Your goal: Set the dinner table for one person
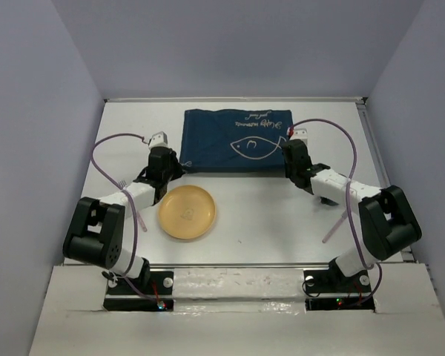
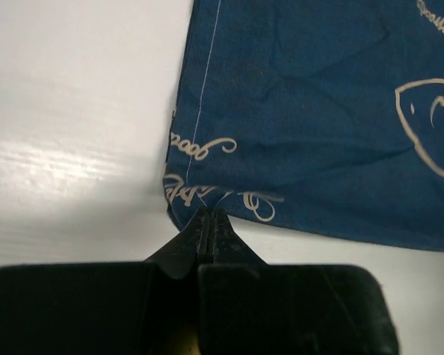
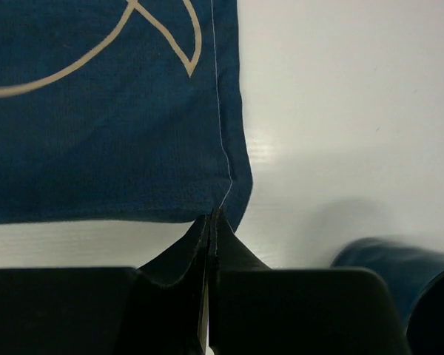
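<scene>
The white bench (image 1: 282, 215) is lying under everything, with a blue fish-print placemat (image 1: 233, 141) spread at its far middle – the left gripper (image 2: 209, 216) and right gripper (image 3: 211, 216) are each pinching a near corner of it, jaws pressed together – a yellow plate (image 1: 187, 212) is sitting near-left

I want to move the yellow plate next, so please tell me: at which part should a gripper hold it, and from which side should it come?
Grip the yellow plate at its raised rim, probably the left edge, coming from above with the left gripper, which is nearest. The plate lies flat on the dinner table, so only the thin rim offers a hold; one finger would go inside, one outside.
</scene>
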Motion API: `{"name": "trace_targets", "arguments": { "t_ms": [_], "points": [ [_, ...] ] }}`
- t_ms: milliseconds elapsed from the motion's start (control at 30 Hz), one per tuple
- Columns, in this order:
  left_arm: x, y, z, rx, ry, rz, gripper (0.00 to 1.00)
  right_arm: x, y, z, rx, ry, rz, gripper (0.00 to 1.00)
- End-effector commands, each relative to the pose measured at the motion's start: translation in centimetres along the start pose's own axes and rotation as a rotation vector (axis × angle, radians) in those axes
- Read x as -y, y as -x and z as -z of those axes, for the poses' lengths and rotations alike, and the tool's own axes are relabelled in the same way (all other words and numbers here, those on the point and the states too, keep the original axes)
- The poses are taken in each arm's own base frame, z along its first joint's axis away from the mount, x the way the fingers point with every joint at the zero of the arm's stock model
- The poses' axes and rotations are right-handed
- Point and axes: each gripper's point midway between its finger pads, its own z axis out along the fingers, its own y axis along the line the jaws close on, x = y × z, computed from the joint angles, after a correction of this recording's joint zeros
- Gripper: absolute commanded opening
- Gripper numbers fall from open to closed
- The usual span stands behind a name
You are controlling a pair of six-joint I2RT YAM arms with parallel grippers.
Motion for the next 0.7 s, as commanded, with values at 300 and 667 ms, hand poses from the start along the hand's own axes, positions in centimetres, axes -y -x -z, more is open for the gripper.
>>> {"name": "trace_targets", "arguments": {
  "t_ms": [300,667],
  "points": [
    [0.4,1.5,5.9,0.209,-0.143,0.138,0.35,0.5,-3.1,3.5,-0.038,0.059,-0.233,0.41],
    [-0.8,0.1,7.1,0.189,-0.115,0.153,0.49,-4.4,-1.7,6.7,-0.046,0.361,-0.314,0.42]
  ]
}}
